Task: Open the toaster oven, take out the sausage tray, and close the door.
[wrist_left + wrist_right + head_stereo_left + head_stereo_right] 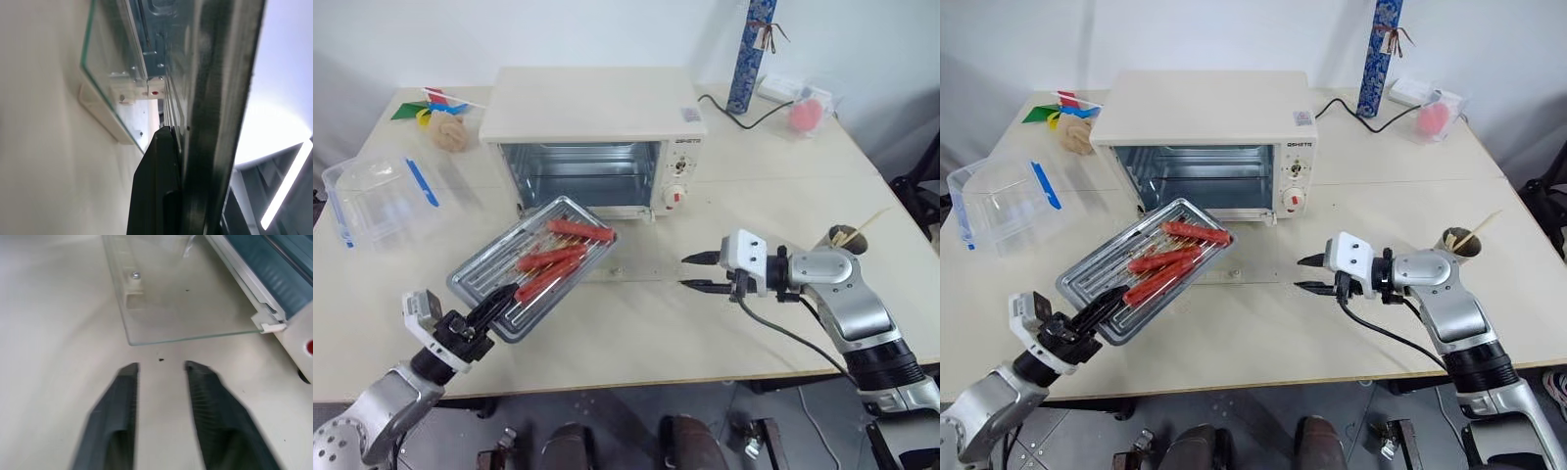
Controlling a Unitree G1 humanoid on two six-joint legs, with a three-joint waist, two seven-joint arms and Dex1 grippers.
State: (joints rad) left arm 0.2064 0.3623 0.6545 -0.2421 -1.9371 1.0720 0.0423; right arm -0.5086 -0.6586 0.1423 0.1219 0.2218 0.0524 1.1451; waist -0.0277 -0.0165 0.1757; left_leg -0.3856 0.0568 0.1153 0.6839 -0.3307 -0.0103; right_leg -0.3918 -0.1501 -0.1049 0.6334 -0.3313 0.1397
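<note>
My left hand (499, 302) is clenched on the sausage tray (533, 264), held tilted before the toaster oven (592, 137), so I should level it and land it gently while my right hand (703, 272), fingers apart and empty, waits near the lowered door (181, 298).

Sausage tray (529, 264): part of near short edge hidden under left claw (499, 299) fingers; in left wrist view tray seen edge-on, blurred, cut off at top & bottom. Door (181, 298) lies flat, glass so clear its outline on worktop (636, 333) barely shows from head views; far end cut by right wrist frame's top. Right claw (161, 369) fingers blurred, bases cut off. Toaster oven (597, 137) knob markings too small to read.
</note>
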